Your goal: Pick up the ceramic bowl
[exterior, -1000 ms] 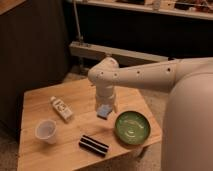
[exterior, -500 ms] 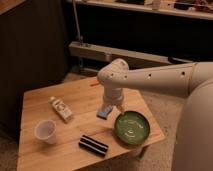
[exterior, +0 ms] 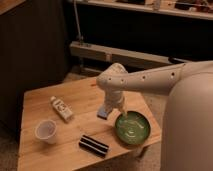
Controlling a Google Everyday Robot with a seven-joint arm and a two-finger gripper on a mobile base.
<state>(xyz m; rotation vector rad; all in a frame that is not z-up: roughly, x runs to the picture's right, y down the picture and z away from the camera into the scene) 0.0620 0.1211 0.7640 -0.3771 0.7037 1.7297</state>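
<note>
camera view | step: approach; my gripper (exterior: 110, 108) hangs low at frame centre, just upper left of the ceramic bowl (exterior: 133, 128) on the wooden table's (exterior: 50, 159) lower-right corner | next: shift over the near rim, descend, pinch it | unclear: gripper opening, cannot tell; arm (exterior: 145, 80) hides its tip; rim contact uncertain
</note>
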